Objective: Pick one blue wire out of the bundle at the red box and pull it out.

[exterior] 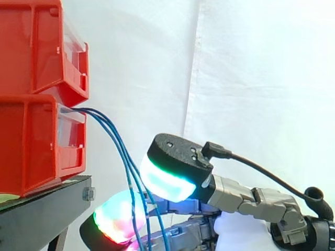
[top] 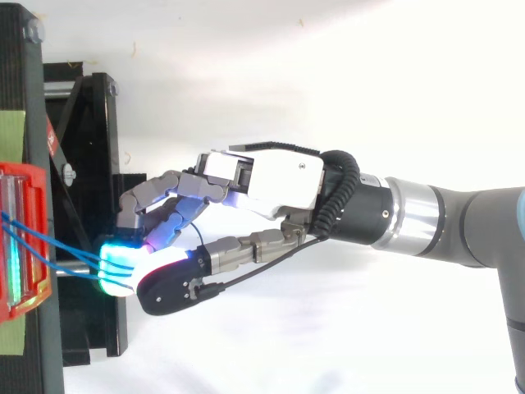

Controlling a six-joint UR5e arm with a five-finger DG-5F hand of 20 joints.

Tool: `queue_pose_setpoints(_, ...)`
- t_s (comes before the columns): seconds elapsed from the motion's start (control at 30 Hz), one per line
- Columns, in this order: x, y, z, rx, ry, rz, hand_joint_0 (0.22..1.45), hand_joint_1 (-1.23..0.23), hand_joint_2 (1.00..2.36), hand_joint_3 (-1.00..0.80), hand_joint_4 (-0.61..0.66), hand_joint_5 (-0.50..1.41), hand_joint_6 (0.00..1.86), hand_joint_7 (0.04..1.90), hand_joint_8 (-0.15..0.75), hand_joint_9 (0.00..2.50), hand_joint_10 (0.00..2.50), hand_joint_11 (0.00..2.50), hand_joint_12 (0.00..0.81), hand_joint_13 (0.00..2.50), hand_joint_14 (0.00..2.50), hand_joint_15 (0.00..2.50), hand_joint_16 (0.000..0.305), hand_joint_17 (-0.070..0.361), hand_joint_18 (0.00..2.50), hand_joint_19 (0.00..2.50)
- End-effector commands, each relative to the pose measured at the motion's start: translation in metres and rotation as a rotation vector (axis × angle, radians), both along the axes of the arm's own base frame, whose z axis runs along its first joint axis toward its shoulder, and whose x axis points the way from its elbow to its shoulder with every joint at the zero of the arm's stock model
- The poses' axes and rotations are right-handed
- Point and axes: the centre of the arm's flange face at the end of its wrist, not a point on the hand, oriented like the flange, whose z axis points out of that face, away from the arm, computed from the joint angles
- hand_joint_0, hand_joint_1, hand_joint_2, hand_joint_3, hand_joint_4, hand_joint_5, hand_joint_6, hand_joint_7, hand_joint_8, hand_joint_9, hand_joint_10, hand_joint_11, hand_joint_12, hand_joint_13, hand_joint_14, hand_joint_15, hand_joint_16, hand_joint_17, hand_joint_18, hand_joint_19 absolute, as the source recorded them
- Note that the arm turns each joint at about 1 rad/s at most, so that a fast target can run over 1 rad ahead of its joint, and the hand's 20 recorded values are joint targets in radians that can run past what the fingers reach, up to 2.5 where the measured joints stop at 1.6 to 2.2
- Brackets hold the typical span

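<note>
I am closing my robot hand (top: 271,185) on the blue wires (exterior: 125,159) hanging from the red box (exterior: 31,146).

The wires are leaving the front of the lower red box, arching out and dropping just past the edge of the black stand (exterior: 42,209). There they are passing between my glowing thumb pad (exterior: 165,180) and a curled fingertip pad (exterior: 115,217). The pads are pressing in on the strands from both sides, though I cannot tell how many strands they are catching. A second red box (exterior: 31,47) is sitting on top of the first, before the white curtain (exterior: 251,68).
</note>
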Motion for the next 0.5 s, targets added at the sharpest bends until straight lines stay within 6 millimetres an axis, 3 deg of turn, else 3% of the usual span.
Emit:
queue_pose_setpoints(0.0, 0.000, -0.001, 0.000, 0.005, -0.002, 0.015, 0.57, -0.63, 1.02, -0.13, 0.21, -0.20, 0.87, 0.95, 0.378, 0.92, 0.01, 0.55, 0.452, 0.75, 0.01, 0.34, 0.065, 0.146, 0.70, 0.44)
queue_pose_setpoints(0.47, -0.001, -0.006, 0.010, 0.007, 0.005, 0.020, 0.60, -0.67, 1.02, 0.00, 0.14, -0.20, 0.92, 0.93, 0.390, 0.92, 0.02, 0.57, 0.459, 0.78, 0.01, 0.35, 0.067, 0.150, 0.76, 0.42)
